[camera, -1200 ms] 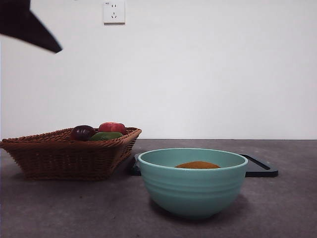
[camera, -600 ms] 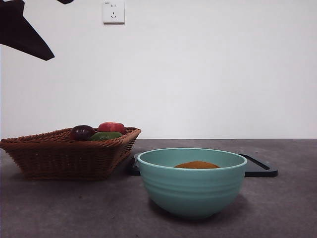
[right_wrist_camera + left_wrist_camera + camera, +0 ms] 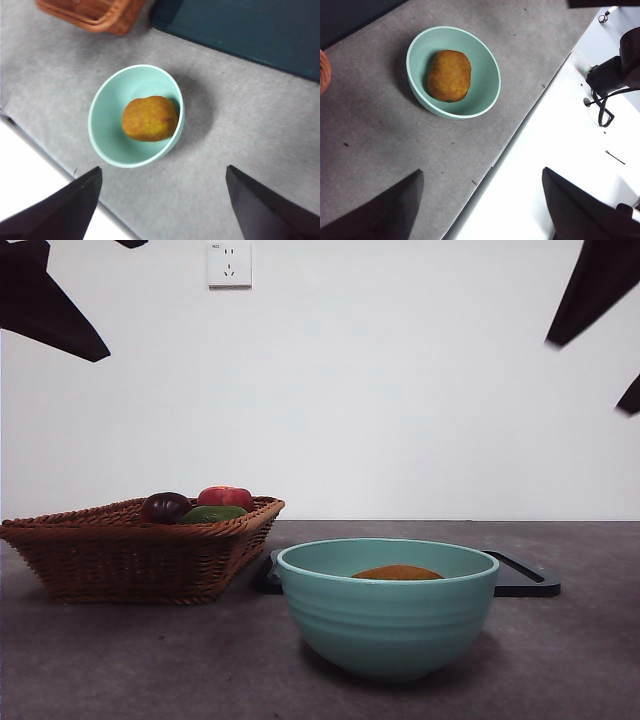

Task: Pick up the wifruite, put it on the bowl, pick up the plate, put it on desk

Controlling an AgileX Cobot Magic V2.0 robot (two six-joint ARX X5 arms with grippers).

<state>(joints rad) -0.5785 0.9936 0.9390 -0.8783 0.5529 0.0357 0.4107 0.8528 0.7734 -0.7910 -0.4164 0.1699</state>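
Currently the wifruite (image 3: 149, 119) is lying inside the bowl (image 3: 107, 145), resting on the bowl's floor and leaning toward one wall; in the front view only its brown crown is showing above the pale rim. So the first half of the task is reading as done, judging from how things lie.

Bowl is sitting on the desk (image 3: 120, 660), just in front of a dark flat tray (image 3: 525, 580), which I am taking to be the "plate" of the task. Part of the tray is hiding behind the bowl, so I cannot tell whether the two are touching. A wicker basket (image 3: 130, 550) is standing beside the tray, holding a red apple (image 3: 226, 497), a dark purple fruit (image 3: 165, 506) and something green.

Left gripper (image 3: 480, 200) is hanging high over the desk's near edge, fingers spread wide, holding nothing. Right gripper (image 3: 162, 200) is hovering above the bowl region, fingers likewise wide apart and empty; the tray's edge is showing beyond the bowl in its view.

Judgement: both arms are sitting clear of the bowl, which suits a placed fruit left undisturbed. Right gripper is looking the better placed for the tray. Thin, flat rim is likely needing a low, edge-on grasp; the bowl standing close is posing a collision risk.
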